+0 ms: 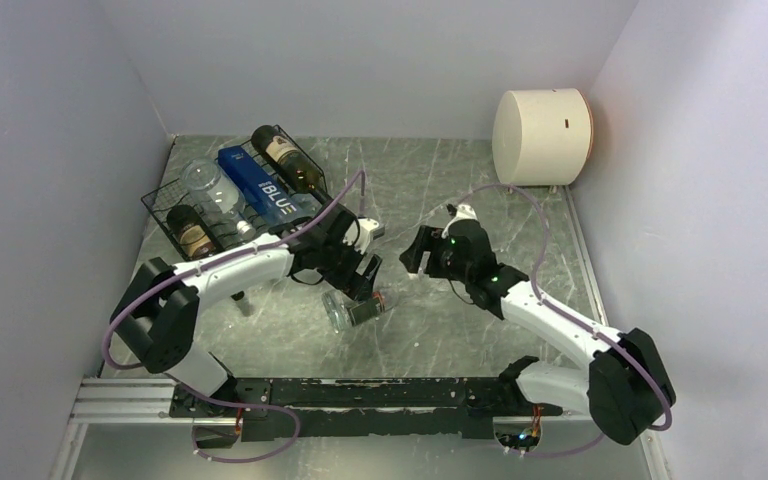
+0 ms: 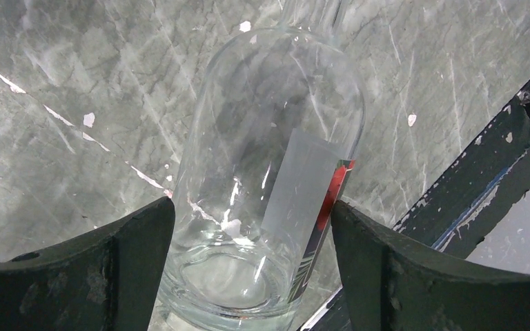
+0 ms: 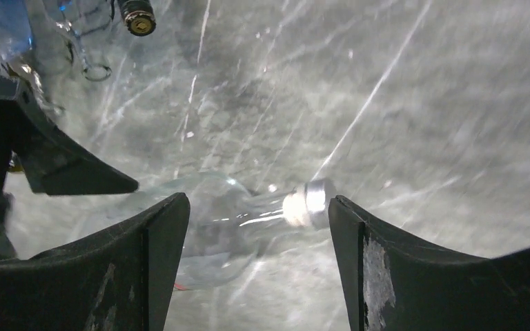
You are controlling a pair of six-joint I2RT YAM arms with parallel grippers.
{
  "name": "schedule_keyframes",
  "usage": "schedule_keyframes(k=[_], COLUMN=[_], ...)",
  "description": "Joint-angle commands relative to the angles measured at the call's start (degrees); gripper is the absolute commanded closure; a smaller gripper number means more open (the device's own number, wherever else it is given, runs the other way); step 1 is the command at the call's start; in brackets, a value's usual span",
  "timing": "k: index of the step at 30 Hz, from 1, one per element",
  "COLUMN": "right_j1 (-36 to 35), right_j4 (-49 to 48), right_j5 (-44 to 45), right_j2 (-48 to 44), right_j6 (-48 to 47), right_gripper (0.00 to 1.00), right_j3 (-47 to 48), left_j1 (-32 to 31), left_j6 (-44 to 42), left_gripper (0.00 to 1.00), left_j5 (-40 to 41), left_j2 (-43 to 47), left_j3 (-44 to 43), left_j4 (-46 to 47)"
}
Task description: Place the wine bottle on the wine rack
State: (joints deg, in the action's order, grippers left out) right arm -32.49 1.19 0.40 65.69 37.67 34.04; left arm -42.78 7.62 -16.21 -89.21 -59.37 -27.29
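Note:
A clear glass wine bottle [image 1: 352,310] with a silver cap and a red-edged label is near the table's middle. My left gripper [image 1: 365,283] is shut on the bottle's base end; in the left wrist view both fingers [image 2: 134,255] press the bottle [image 2: 269,158]. My right gripper [image 1: 412,250] is open just right of it; its wrist view shows the bottle [image 3: 228,214] lying crosswise below the open jaws, cap to the right. The black wire wine rack [image 1: 168,222] stands at the back left.
The rack holds a dark bottle [image 1: 290,160], a blue box [image 1: 258,188], a clear bottle [image 1: 210,190] and another dark one [image 1: 192,232]. A white cylinder [image 1: 542,135] stands at the back right. A black rail [image 1: 360,393] runs along the near edge. Walls close in on both sides.

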Motion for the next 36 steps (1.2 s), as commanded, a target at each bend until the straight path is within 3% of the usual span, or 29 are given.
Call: schedule_keyframes(k=[1, 4, 7, 12, 20, 27, 31, 36], right_j1=[0.26, 0.32, 0.50, 0.96, 8.21, 9.46, 9.45, 9.46], right_j4=[2.37, -1.12, 1.50, 9.43, 7.45, 2.29, 0.81, 3.76], right_j5=[1.02, 1.79, -0.99, -10.25, -31.62, -42.61, -44.55, -46.75], right_j2=[-2.62, -6.34, -5.87, -0.60, 7.17, 14.95, 18.01, 21.65], right_j6=[-29.33, -38.31, -45.49, -55.95, -68.14, -72.39, -73.26, -75.92], right_gripper=[0.23, 0.22, 0.22, 0.22, 0.23, 0.24, 0.25, 0.35], right_j3=[2.40, -0.17, 0.26, 3.14, 4.18, 5.64, 6.57, 8.96], left_j1=[0.21, 0.24, 0.24, 0.20, 0.36, 1.08, 1.65, 2.60], left_j6=[-1.33, -1.15, -1.27, -1.69, -1.90, -1.58, -0.94, -0.53], left_gripper=[0.14, 0.14, 0.15, 0.16, 0.15, 0.14, 0.14, 0.15], left_j5=[2.25, 2.76, 2.91, 3.41, -0.96, 0.47, 0.17, 0.19], left_j2=[-1.26, -1.69, -2.14, -2.14, -1.06, -1.90, -1.67, -1.19], left_j3=[-2.36, -2.80, -2.76, -2.95, -2.25, -3.27, -3.12, -3.38], left_j4=[-2.68, -3.01, -3.24, -3.36, -0.50, -1.42, -0.90, -0.85])
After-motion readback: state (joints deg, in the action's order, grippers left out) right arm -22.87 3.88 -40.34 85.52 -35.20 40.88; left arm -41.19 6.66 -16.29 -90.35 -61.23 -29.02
